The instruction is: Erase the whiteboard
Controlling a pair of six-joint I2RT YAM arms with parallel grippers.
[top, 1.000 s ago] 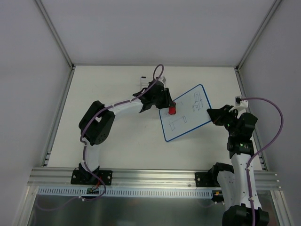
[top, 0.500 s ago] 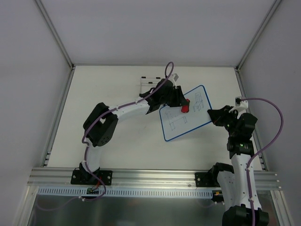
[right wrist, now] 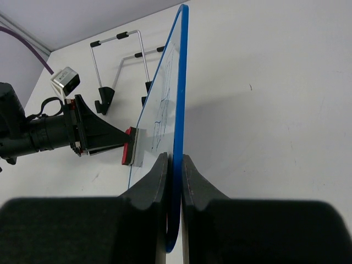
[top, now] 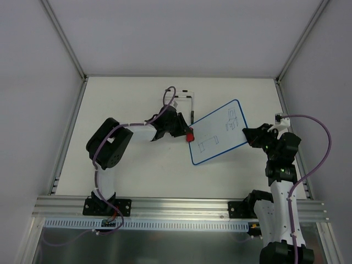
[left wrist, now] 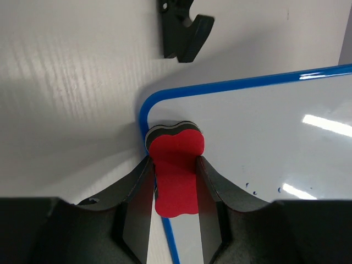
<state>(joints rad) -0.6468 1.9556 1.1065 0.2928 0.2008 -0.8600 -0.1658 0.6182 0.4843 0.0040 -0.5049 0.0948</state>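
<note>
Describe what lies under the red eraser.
The eraser sits on the whiteboard, over its rounded blue corner. Any marks beneath the pad are hidden, since it covers that spot.

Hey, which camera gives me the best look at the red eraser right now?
Left wrist: the red eraser fills the centre, clamped in the left gripper at a corner of the whiteboard. Top external shows only a small red spot at the board's edge; right wrist shows it side-on and farther off.

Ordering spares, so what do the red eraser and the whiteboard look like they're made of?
Red eraser: probably soft matte foam, with a grey felt-like layer at its tip. Whiteboard: glossy white sheet, judging by glare streaks, in a thin blue frame, likely plastic.
</note>
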